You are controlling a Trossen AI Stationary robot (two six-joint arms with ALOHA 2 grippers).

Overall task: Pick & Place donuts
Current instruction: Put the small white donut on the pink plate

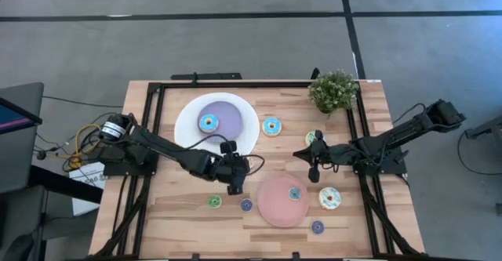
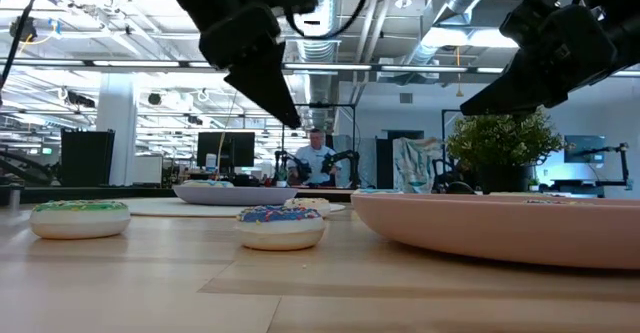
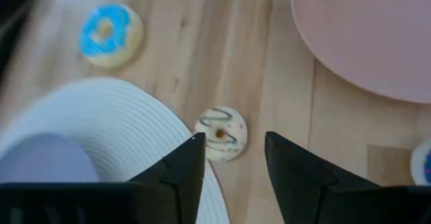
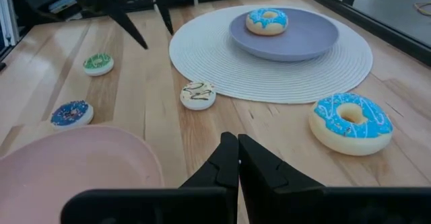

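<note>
My left gripper (image 3: 232, 142) is open and hangs above the table by the white mat's edge. A cream mini donut (image 3: 220, 133) with a dark squiggle lies flat on the wood below the gap between its fingers, untouched. My right gripper (image 4: 237, 144) is shut and hovers over bare wood near a blue donut (image 4: 350, 123). Another blue donut (image 1: 208, 123) lies on the lilac plate (image 1: 227, 114). A teal mini (image 1: 295, 193) lies on the pink plate (image 1: 274, 210). A cream-green donut (image 1: 330, 198), a green mini (image 1: 214, 201) and two purple minis (image 1: 246, 205) (image 1: 317, 226) lie on the table.
The lilac plate sits on a round white woven mat (image 1: 245, 108) at the table's far left-centre. A potted plant (image 1: 333, 91) stands at the far right corner. A black frame (image 1: 157, 135) runs along the table's sides. People show in the room beyond the table.
</note>
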